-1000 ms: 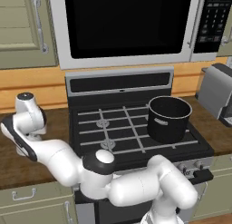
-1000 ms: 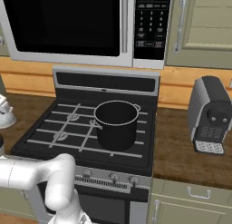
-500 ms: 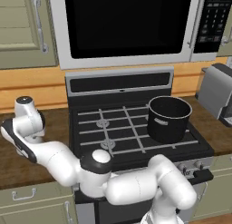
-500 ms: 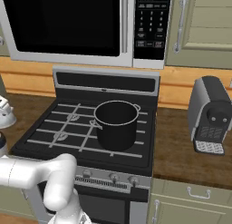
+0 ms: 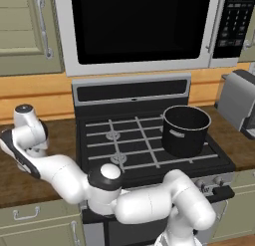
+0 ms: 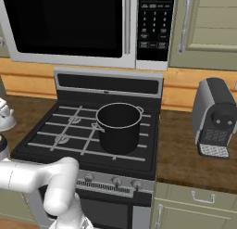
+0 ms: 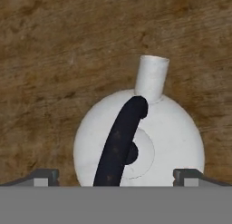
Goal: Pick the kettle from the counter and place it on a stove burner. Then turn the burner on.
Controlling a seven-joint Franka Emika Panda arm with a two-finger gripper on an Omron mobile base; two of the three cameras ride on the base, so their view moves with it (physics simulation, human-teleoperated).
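Brown counter (image 7: pixel 54 41), kettle (image 7: pixel 172 141) directly under spread pincer (image 7: pixel 116 175)

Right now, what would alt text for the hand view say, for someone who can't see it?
Seen from straight above, a small white kettle sits on the brown wood-grain counter, its short spout pointing up the picture and its black handle arching across the lid. The open gripper hovers over it, one dark fingertip at each side.
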